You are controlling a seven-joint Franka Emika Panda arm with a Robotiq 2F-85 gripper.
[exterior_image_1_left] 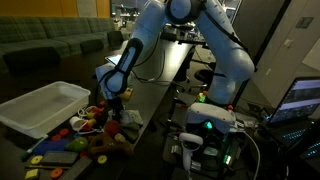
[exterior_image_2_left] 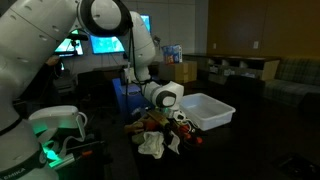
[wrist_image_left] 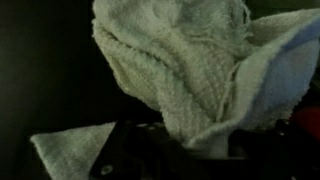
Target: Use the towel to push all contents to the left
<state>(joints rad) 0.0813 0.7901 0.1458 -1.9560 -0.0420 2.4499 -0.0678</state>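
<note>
On the tabletop (exterior_image_1_left: 150, 95) in an exterior view: bin (exterior_image_1_left: 40, 108) at the left, contents (exterior_image_1_left: 95, 128) just right of it and nearer, crowding its near right corner. Tool (exterior_image_1_left: 114, 98) above the pile's far edge. Arm base (exterior_image_1_left: 215, 120) well to the right, laptop (exterior_image_1_left: 300, 100) beyond it at the right edge, couch (exterior_image_1_left: 50, 40) far behind the bin.

In an exterior view with the bin (exterior_image_2_left: 205, 110) right of and behind the contents (exterior_image_2_left: 175, 125): towel (exterior_image_2_left: 151, 144) below the tool (exterior_image_2_left: 154, 122), at the pile's near left edge. Monitors (exterior_image_2_left: 100, 42) far behind.

In the wrist view: towel (wrist_image_left: 190, 70) bunched in the tool, filling the space ahead.
</note>
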